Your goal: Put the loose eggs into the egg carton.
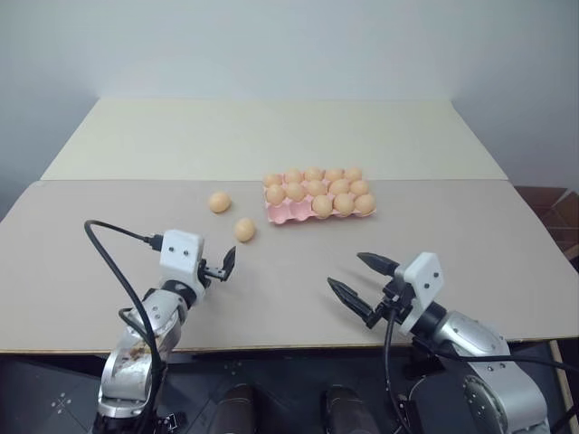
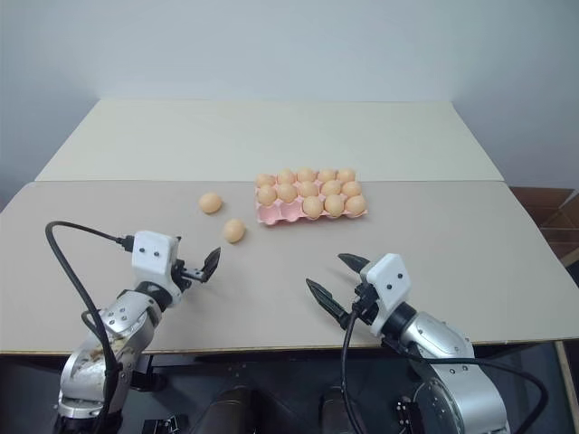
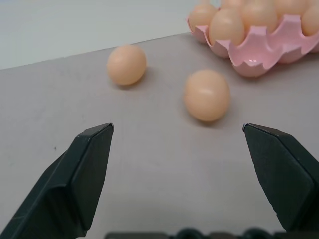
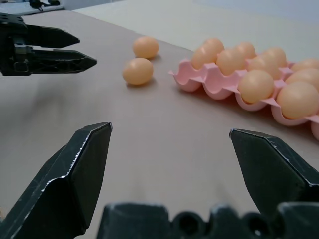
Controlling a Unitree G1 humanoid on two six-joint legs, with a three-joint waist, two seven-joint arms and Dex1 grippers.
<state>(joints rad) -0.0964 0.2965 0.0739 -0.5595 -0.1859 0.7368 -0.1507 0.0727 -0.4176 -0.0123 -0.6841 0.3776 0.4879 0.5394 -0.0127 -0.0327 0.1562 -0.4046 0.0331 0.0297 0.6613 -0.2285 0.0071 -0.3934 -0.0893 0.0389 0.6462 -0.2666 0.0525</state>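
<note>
A pale bench (image 1: 109, 235) carries the pink egg carton (image 1: 282, 214) at its centre, most cups filled, the near-left cups empty; two loose eggs lie just left of it, the farther egg (image 1: 219, 202) and the nearer egg (image 1: 244, 230) apart from each other; both the left claw (image 1: 223, 264) and right claw (image 1: 362, 278) stand spread wide, grasping nothing; smooth, round and likely fragile, each egg probably wants a gentle pinch across its middle, lest it roll or slip.

Bare lab: plain table (image 1: 271, 136), blank wall (image 1: 271, 45)
</note>
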